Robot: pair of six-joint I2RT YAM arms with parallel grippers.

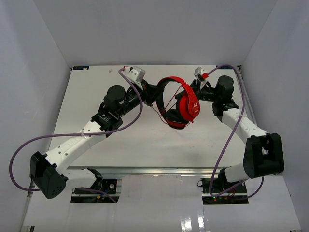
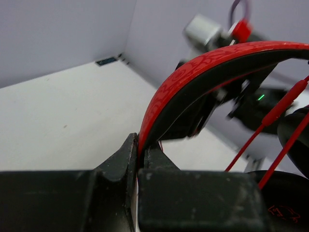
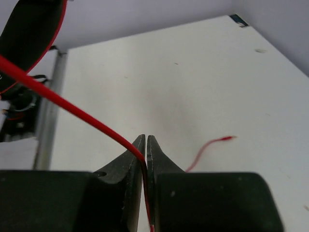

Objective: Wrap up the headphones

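Note:
The red headphones [image 1: 182, 102] hang above the middle of the white table [image 1: 96, 96], held up between both arms. My left gripper [image 1: 153, 92] is shut on the red-black headband [image 2: 203, 67], which rises from between its fingers [image 2: 126, 154]. Two strands of the thin red cord [image 2: 270, 118] run past a black ear cup at the right of the left wrist view. My right gripper [image 1: 200, 90] is shut on the cord [image 3: 63, 101], which comes in from the upper left and passes down between its fingers [image 3: 137, 154]. The cord's loose end [image 3: 212, 145] curls above the table beyond the jaws.
Thick purple cables [image 1: 130, 116] loop along both arms. Grey walls [image 1: 38, 72] close in the table on the left, back and right. A metal rail [image 1: 145, 170] runs along the near edge between the arm bases.

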